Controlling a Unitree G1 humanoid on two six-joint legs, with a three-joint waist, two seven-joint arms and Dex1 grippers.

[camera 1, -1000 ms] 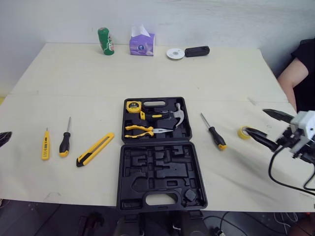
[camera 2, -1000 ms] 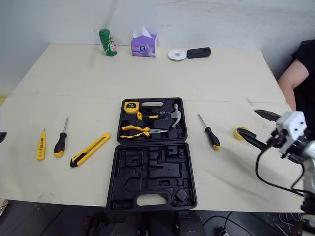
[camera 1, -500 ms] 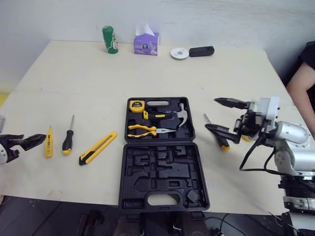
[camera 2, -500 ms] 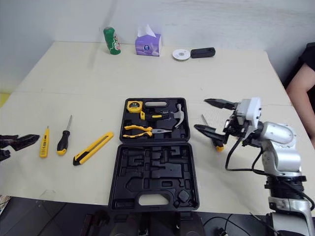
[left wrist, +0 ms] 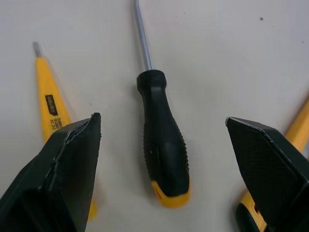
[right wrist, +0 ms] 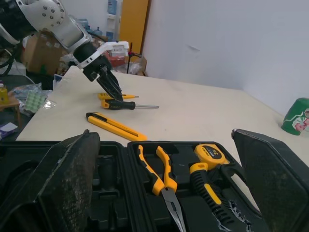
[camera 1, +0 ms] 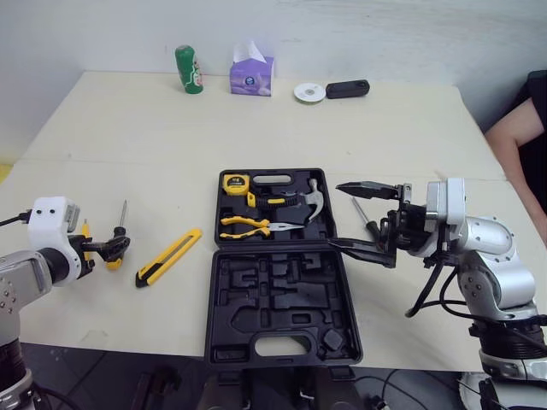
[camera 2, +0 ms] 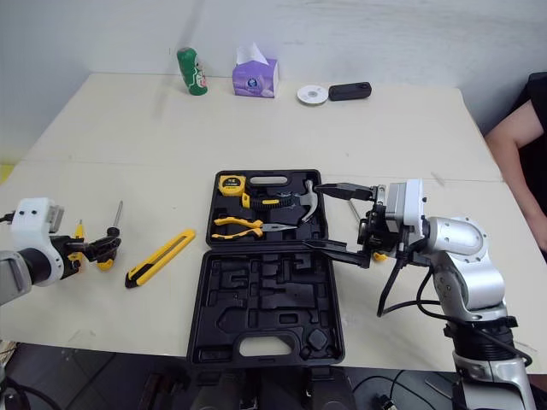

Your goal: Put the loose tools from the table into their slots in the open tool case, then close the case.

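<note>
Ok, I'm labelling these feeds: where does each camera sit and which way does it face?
Eye views: on the head, facing forward and down at the table and open tool case; both arms show, left gripper and right gripper open.
Left wrist view: on the left wrist, facing down between its own fingers at the black-handled screwdriver.
Right wrist view: on the right wrist, facing between its own fingers across the case's pliers toward the left gripper.
Shared: that screwdriver appears in all views.

1. A lab-like workroom: plain white wall (camera 1: pixel 385 34) behind a wide pale table (camera 1: pixel 128 128)
2. Cardboard boxes (right wrist: pixel 38 58) and clutter beyond the table's left end
3. A person's arm (camera 1: pixel 510 130) at the far right
</note>
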